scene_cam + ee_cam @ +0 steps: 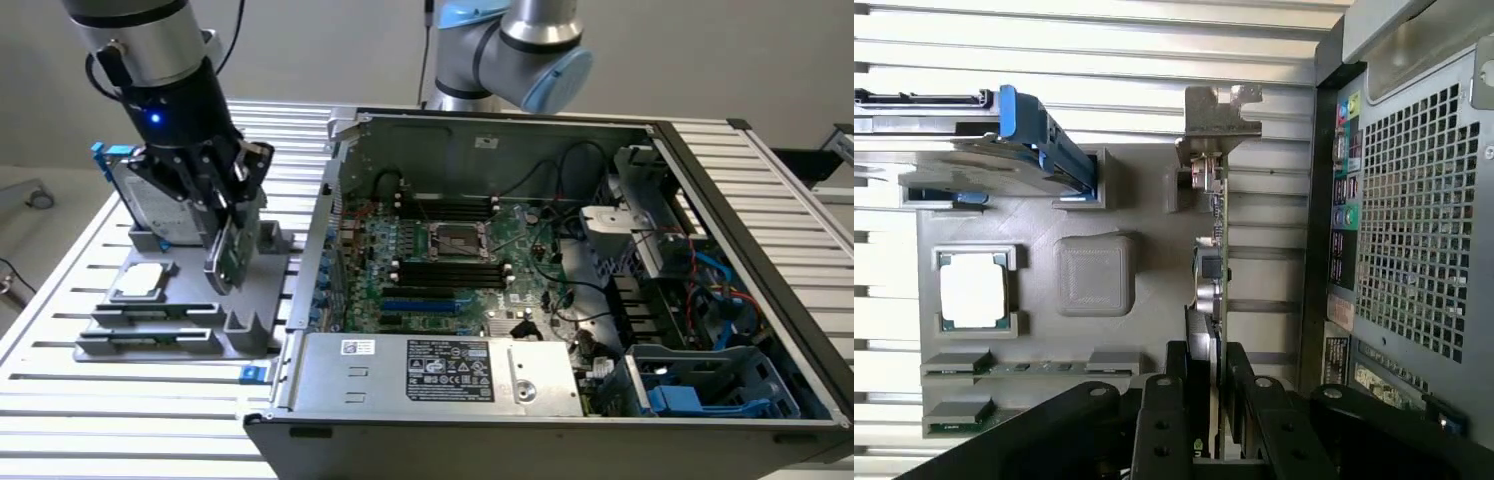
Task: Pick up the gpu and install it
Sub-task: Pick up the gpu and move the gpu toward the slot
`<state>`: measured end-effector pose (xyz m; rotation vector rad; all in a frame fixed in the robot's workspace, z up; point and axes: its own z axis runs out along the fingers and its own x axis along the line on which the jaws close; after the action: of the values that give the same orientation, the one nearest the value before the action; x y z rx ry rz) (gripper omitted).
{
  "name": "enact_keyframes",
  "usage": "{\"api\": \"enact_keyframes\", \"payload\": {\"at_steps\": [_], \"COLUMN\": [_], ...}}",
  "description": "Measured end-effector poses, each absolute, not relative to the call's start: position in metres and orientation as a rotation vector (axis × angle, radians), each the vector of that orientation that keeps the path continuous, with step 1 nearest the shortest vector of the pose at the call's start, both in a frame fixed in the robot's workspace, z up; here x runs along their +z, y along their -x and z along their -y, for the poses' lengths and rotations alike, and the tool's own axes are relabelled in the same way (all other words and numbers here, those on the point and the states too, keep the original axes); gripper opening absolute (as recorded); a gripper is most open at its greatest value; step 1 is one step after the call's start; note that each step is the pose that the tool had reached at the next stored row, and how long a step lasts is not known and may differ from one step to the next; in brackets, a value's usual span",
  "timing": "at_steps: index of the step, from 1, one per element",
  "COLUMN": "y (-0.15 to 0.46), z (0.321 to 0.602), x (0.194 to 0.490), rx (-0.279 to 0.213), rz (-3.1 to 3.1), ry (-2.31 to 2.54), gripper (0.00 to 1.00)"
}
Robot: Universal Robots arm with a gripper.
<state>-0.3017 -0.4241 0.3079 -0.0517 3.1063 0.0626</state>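
Exterior view: the gpu (230,258) is clamped on edge by the gripper (224,215), directly above the grey tray (274,250); installation in the computer case (441,150) alongside is not yet done.

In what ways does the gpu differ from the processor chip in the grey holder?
The gpu stands on edge; the processor chip lies flat. The gripper clasps the gpu; nothing touches the chip. The gpu is a long green board; the chip is square with a silver lid. Only the chip is in the grey holder.
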Motion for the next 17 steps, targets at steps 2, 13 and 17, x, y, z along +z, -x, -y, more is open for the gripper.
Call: {"api": "enact_keyframes", "payload": {"at_steps": [2, 13, 17], "y": [0.302, 0.284, 0.272], "z": [0.424, 0.426, 0.426], "x": [0.317, 0.365, 0.381], "rx": [0.064, 0.071, 0.071], "rz": [-3.106, -3.126, -3.135], "ry": [0.052, 0.051, 0.051], "gripper": [0.27, 0.27, 0.27]}}
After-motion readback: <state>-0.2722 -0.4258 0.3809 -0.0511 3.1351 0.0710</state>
